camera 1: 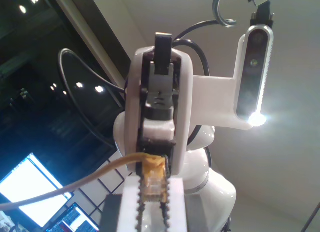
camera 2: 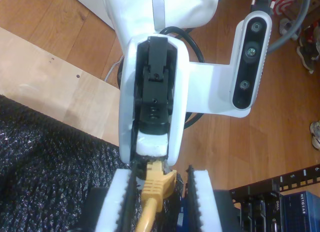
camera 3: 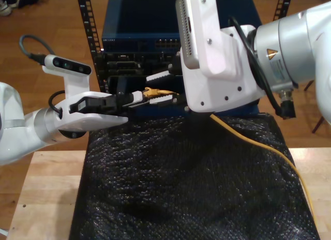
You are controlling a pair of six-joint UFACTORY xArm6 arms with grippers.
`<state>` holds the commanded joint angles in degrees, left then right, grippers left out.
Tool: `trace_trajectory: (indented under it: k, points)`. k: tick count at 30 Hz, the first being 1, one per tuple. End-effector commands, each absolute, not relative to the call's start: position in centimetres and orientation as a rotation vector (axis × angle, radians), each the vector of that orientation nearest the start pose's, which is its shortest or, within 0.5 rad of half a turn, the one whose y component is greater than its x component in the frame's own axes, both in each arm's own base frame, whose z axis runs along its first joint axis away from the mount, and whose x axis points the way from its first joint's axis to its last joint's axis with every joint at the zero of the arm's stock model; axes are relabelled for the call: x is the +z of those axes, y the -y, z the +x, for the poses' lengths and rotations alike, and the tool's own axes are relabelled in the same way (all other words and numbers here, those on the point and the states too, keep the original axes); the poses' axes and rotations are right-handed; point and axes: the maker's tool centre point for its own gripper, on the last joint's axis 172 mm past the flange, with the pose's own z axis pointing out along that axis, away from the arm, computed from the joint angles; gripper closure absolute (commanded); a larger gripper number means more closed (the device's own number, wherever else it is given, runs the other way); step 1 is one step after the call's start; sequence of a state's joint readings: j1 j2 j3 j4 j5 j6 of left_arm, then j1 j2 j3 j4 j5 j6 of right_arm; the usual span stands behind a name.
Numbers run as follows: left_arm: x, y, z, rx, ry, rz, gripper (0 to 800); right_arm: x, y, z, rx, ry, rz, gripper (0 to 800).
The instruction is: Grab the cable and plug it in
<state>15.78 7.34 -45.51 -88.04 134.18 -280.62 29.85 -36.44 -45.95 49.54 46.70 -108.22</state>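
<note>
Holding the cable [camera 3: 154,92] by its plug end, just in front of the rack [camera 3: 170,43].
The first gripper [camera 1: 152,212], on the arm at the exterior view's left, is clamped on the clear plug [camera 1: 152,184]. The second gripper [camera 2: 160,192] straddles the yellow boot behind it with jaws apart, a gap showing on one side. The rest of the cable trails off over the black mat [camera 3: 181,188] toward the exterior view's right. It looks light and limp along its length, so it probably steers only when held close to the tip. The plug is hard, small and likely slick, and its latch tab looks breakable. The safest hold seems to be the boot or the plug's flat sides, leaving the nose free.
</note>
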Motion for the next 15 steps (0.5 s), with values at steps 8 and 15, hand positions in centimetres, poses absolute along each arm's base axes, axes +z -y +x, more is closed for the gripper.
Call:
trace_trajectory:
  k: [8,15]
  points:
    - [42.06,16.21,32.99,0.311,0.447,0.911,757,43.35,-31.83,33.56,1.543,-2.525,1.627,567]
    - [42.14,16.24,32.98,0.306,0.449,0.91,757,43.28,-31.89,33.53,1.542,-2.528,1.627,593]
